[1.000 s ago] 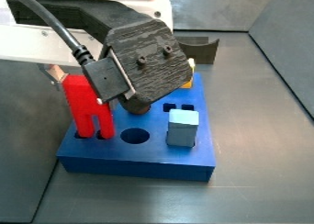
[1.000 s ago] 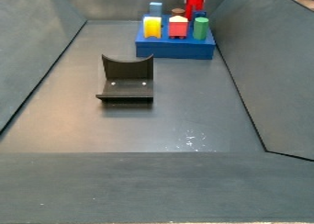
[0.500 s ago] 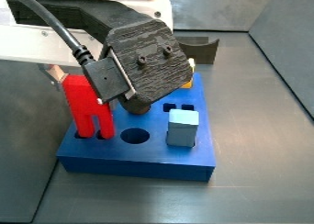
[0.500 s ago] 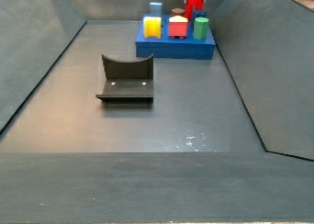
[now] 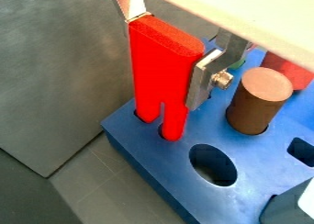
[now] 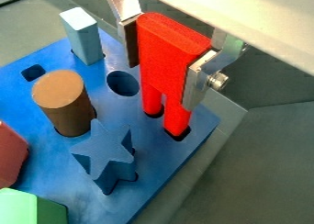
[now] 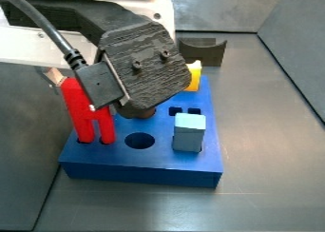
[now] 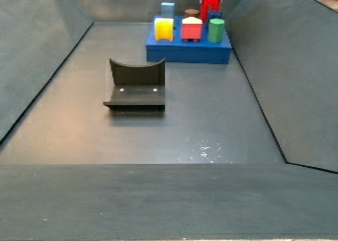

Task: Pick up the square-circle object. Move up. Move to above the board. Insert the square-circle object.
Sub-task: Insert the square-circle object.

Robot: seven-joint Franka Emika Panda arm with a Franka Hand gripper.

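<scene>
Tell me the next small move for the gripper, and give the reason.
Probably keep pressing straight down. The gripper holds the square-circle object between its fingers, and the object's lower ends already sit in a hole at a corner of the board, though most of it stands above the top.

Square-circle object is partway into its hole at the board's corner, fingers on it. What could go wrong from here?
1. The square-circle object has only its lower end in the board; released now, it may stay proud or tilt.
2. The gripper holds it with a finger on each side; pushing down off-axis could jam it against the hole's edge.
3. The brown cylinder stands close by; sideways motion might knock it.
</scene>
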